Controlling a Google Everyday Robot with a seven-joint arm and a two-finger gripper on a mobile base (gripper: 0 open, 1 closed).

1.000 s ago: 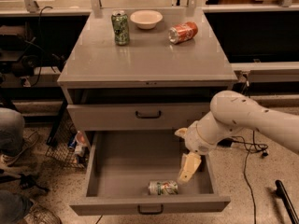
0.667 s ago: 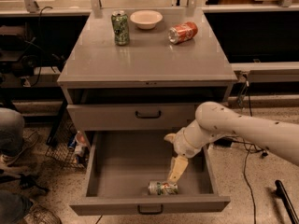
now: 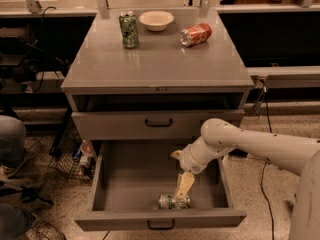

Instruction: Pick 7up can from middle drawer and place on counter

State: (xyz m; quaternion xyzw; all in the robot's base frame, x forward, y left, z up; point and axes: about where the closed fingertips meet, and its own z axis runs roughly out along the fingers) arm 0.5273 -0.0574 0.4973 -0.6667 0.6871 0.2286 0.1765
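The 7up can (image 3: 170,202), pale silver with green print, lies on its side at the front of the open middle drawer (image 3: 131,176). My gripper (image 3: 183,188) hangs from the white arm, which reaches in from the right. It points down into the drawer just above the right end of the can. The counter (image 3: 155,64) is the flat grey top of the cabinet above.
On the counter stand a dark green can (image 3: 129,29), a white bowl (image 3: 156,20) and an orange-red can (image 3: 195,34) on its side. A shallower closed drawer (image 3: 158,123) sits above the open one. A wire basket (image 3: 75,156) stands on the floor at the left.
My arm and gripper have moved left and lower in the drawer, and are now just above the 7up can. The can has not moved.
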